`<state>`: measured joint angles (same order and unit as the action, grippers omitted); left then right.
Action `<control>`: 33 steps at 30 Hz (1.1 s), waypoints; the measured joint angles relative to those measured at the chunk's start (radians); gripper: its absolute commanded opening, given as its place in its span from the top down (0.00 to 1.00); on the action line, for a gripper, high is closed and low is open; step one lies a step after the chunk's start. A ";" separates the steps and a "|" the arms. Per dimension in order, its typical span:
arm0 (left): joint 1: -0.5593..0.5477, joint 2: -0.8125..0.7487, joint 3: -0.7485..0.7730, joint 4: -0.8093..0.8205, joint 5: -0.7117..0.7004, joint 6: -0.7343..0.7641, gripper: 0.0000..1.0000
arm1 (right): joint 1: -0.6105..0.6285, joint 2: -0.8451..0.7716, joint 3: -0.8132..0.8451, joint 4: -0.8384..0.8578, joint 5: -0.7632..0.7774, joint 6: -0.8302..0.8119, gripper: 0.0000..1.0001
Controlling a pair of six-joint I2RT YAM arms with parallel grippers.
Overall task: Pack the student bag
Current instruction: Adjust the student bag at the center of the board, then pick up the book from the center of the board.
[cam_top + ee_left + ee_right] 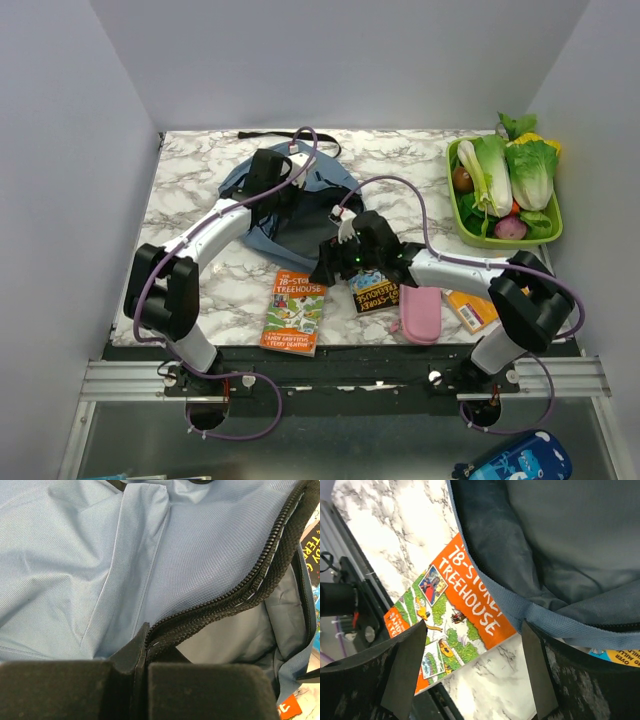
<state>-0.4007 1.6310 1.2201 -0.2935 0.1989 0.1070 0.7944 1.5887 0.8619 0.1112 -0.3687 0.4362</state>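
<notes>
The student bag, dusty blue with its dark inside showing, lies open at the middle back of the marble table. My left gripper sits on its far upper edge, shut on the bag's zipper rim; in the left wrist view the left gripper pinches that black zipper tape. My right gripper hovers at the bag's near edge, open, holding nothing. In the right wrist view the right gripper hovers over the orange Treehouse book, with the bag's blue rim beside its right finger.
An orange Treehouse book lies at the front, with a black book, a pink pencil case and a yellow book to its right. A green tray of vegetables stands back right. A blue pouch lies below the table.
</notes>
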 measured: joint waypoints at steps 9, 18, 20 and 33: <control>0.027 0.060 0.050 -0.008 0.008 -0.026 1.00 | 0.053 -0.174 -0.117 -0.017 0.194 -0.100 0.14; 0.055 0.142 0.159 -0.004 0.024 -0.068 1.00 | 0.055 -0.212 -0.098 -0.088 0.160 -0.108 0.12; 0.054 0.142 0.159 -0.003 0.032 -0.073 1.00 | 0.056 -0.144 -0.099 -0.090 0.132 -0.096 0.11; 0.054 0.132 0.148 -0.002 0.072 -0.078 1.00 | 0.065 0.129 0.019 -0.050 0.087 -0.035 0.09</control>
<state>-0.3470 1.7630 1.3685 -0.2955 0.2710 0.0288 0.8593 1.7176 0.8806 0.0612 -0.2813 0.4007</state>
